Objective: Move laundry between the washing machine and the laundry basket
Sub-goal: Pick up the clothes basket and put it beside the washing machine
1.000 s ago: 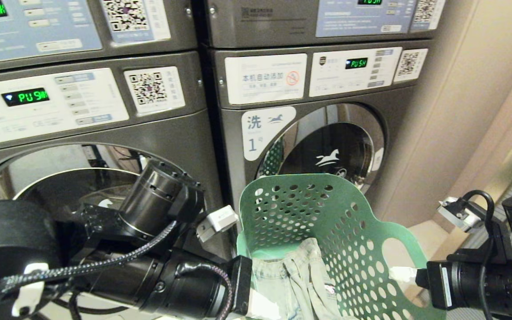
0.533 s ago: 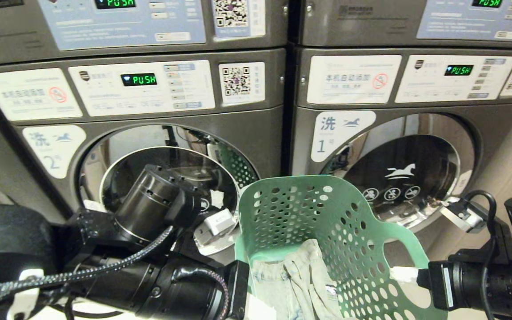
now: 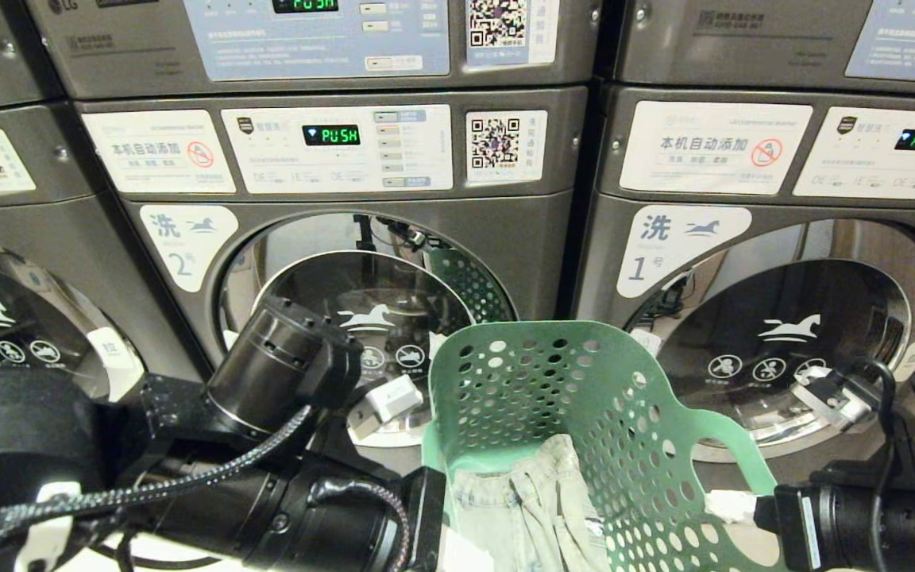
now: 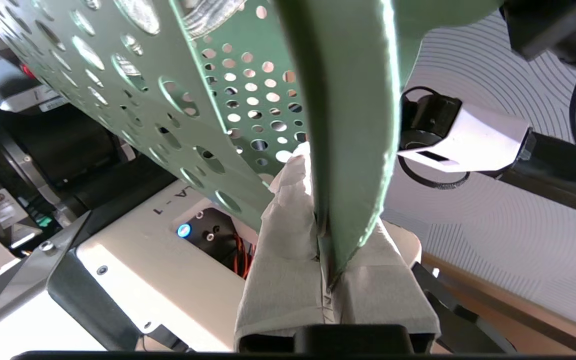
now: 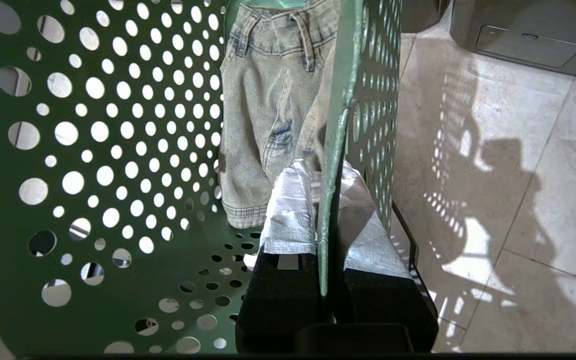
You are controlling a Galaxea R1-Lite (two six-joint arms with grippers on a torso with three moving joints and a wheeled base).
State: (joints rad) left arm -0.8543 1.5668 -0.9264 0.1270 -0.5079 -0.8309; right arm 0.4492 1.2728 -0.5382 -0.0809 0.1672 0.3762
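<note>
Faded denim: one laundry [image 3: 533, 508] item, lying inside the laundry basket [image 3: 648, 445], against its lower wall

Green perforated plastic: one laundry basket, tilted, held up between two arms, in front of the machines

Grippers, two: left gripper [image 4: 325, 260] with jaws clamped on the basket's rim, right gripper [image 5: 330, 200] with jaws clamped on the opposite wall; both have fingers wrapped in white padding

Front-loaders in the lower row, three in view: the washing machine [image 3: 362, 238] labelled 2, door shut, behind the left arm; one labelled 1 [image 3: 783, 262] to its right; a third [image 3: 5, 318] partly visible at the left edge

Change since a second ago: whole view has swung, so machine 2 now sits centre-left and the third machine has entered; basket, garment and both grips unchanged
</note>
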